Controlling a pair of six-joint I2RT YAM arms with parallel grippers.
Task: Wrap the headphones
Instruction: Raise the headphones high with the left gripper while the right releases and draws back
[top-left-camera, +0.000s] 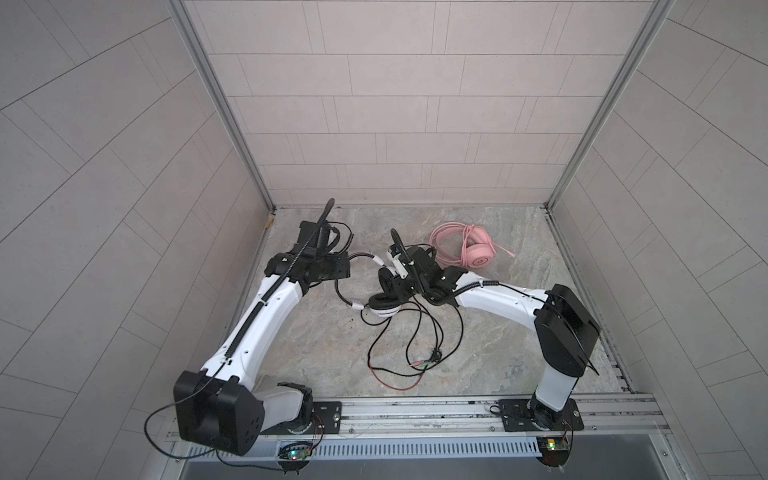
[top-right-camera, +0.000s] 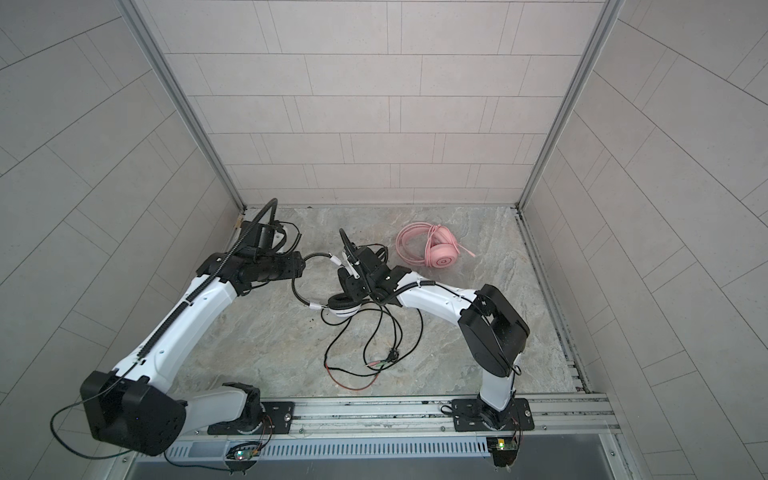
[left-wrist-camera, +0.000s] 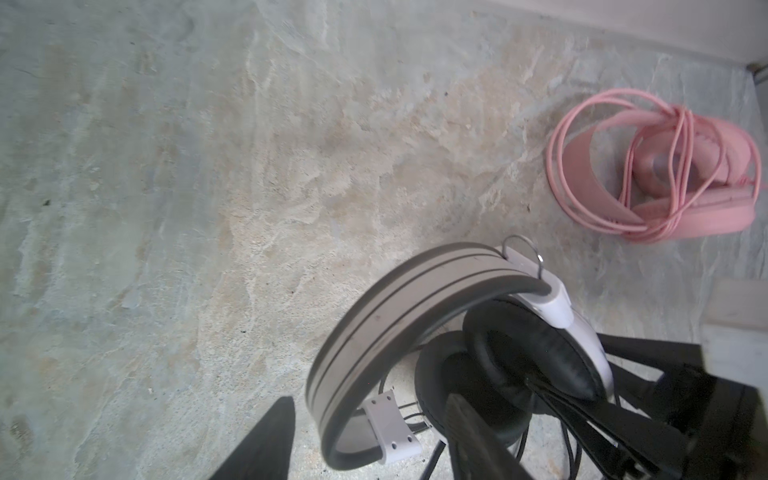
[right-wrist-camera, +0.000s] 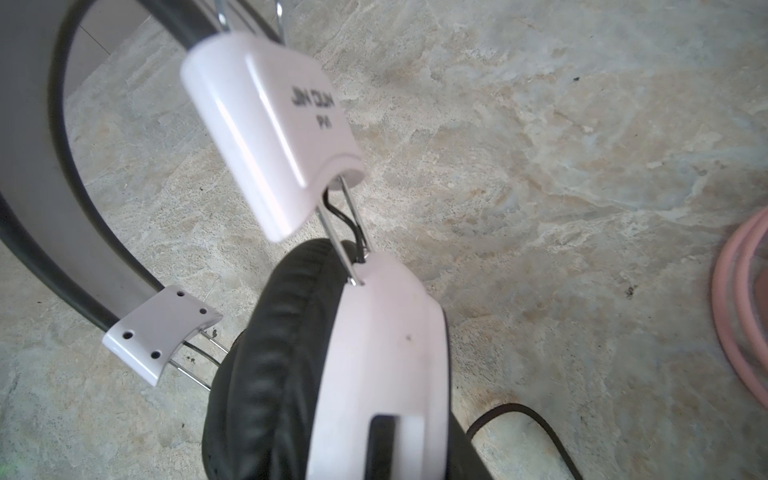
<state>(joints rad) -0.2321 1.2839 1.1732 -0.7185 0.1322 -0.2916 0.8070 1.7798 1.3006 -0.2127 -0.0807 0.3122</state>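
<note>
Left pincer (top-left-camera: 348, 271) stands open astride the grey-and-black headband (left-wrist-camera: 374, 332) of the white-and-black corded headset (top-left-camera: 382, 308), whose raised ear cup the right pincer (top-left-camera: 395, 279) clamps, while its thin black cable (top-left-camera: 435, 355) sprawls loose on the marbled counter (top-left-camera: 316, 345) toward the arm bases and the cable-wound pink headset (top-left-camera: 478, 255) lies beyond.

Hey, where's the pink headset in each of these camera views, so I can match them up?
Both top views: pink headset at the back of the table, right of centre.
Left wrist: whole headset, cable wound round it, near the frame's edge.
Right wrist: only its cable loops, cut off at the frame's edge.
Shared landmark: the white-and-black headset.
</note>
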